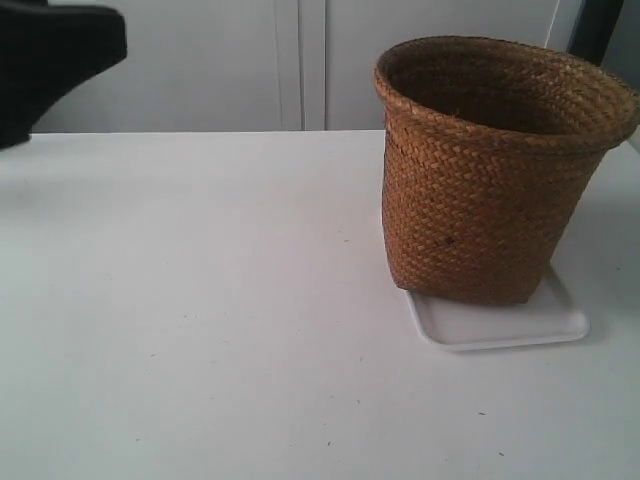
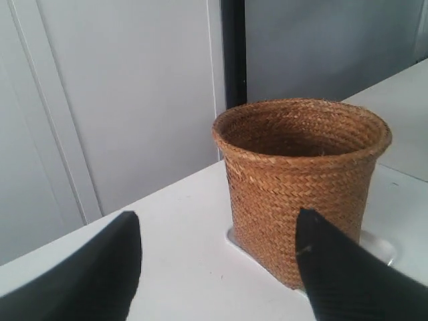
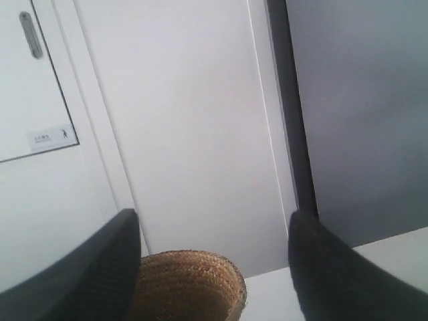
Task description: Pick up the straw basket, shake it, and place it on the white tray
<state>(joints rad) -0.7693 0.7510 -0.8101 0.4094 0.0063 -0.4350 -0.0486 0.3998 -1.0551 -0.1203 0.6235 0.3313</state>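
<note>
The tall brown straw basket (image 1: 490,170) stands upright on the white tray (image 1: 520,325) at the right of the table in the exterior view, covering most of the tray. Seen from the left wrist, the straw basket (image 2: 301,180) is ahead of my left gripper (image 2: 217,231), which is open and empty, with a tray corner (image 2: 378,244) showing beside the basket's base. My right gripper (image 3: 214,231) is open, raised above the basket rim (image 3: 194,281) and holding nothing. A dark arm part (image 1: 50,60) shows at the exterior view's top left.
The white tabletop (image 1: 200,300) stretches left of and in front of the tray. White cabinet doors (image 1: 300,60) stand behind the table's far edge. A dark vertical post (image 2: 234,53) rises behind the basket.
</note>
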